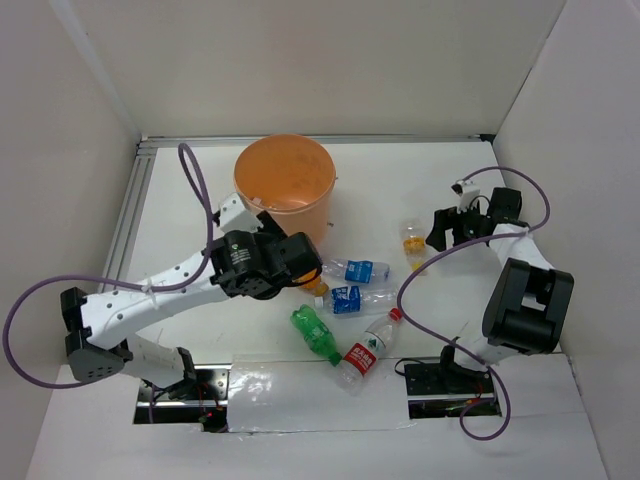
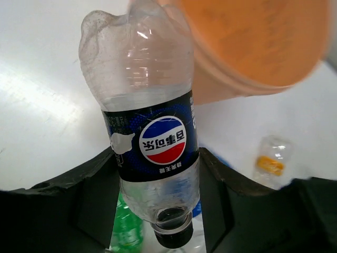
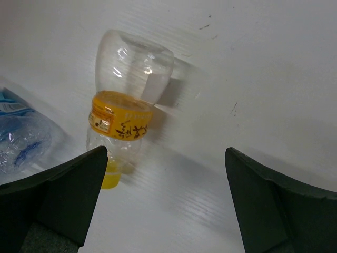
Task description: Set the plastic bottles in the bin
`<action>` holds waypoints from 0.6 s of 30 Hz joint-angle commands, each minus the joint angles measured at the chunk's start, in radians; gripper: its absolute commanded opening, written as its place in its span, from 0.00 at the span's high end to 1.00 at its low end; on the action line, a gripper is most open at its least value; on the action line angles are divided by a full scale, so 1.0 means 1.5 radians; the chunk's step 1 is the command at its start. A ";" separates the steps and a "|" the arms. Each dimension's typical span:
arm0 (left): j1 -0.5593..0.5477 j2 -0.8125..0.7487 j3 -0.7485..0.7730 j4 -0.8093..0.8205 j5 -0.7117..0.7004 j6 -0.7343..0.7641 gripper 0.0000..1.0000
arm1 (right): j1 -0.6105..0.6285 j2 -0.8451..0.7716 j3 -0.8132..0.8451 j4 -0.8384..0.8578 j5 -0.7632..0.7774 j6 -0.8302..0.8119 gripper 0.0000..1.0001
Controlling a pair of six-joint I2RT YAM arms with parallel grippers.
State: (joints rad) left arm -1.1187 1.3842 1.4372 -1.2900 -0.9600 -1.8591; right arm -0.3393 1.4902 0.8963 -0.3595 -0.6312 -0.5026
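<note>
Dark-label bottle [image 2: 155, 142] is clamped in the left pincer [image 2: 158, 182], cap toward the camera, base pointing out at the bin [image 2: 253, 42] just beyond the pincer. Right pincer [image 3: 166, 158] is wide open over the table [image 3: 263, 79]. An orange-label bottle [image 3: 122, 124] lies just ahead on its left side, not gripped.

The left arm [image 1: 150, 290] and right arm [image 1: 527, 300] are white with chunky black joints. A thin purple cable [image 1: 203, 190] loops along each. The jaws are black wedges.
</note>
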 commanded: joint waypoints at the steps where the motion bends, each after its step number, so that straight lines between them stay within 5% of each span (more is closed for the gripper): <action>1: -0.020 0.010 0.100 0.045 -0.151 0.188 1.00 | 0.002 0.005 0.030 -0.014 -0.009 0.008 0.01; 2: -0.020 0.010 0.107 0.114 -0.172 0.268 1.00 | 0.002 0.005 0.030 -0.014 -0.009 0.008 0.01; 3: -0.020 0.001 0.101 0.323 -0.172 0.468 1.00 | 0.002 0.005 0.030 -0.014 -0.009 0.002 0.01; 6: 0.037 -0.059 -0.025 0.729 -0.108 0.816 1.00 | 0.018 0.019 0.030 -0.014 -0.023 0.002 0.01; 7: 0.085 -0.066 -0.059 0.864 -0.087 0.839 1.00 | 0.028 0.019 0.030 -0.014 -0.023 0.002 0.01; 12: 0.220 0.050 0.065 0.750 -0.028 0.783 1.00 | 0.057 0.040 0.022 0.032 0.025 0.040 0.01; 18: 0.304 0.146 0.084 0.741 0.046 0.806 1.00 | 0.078 0.080 0.014 0.067 0.060 0.062 0.01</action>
State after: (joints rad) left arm -0.6937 1.5555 1.5269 -0.1970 -0.9497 -0.7048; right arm -0.2340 1.5730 0.9051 -0.3122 -0.5716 -0.4393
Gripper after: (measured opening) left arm 0.645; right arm 0.990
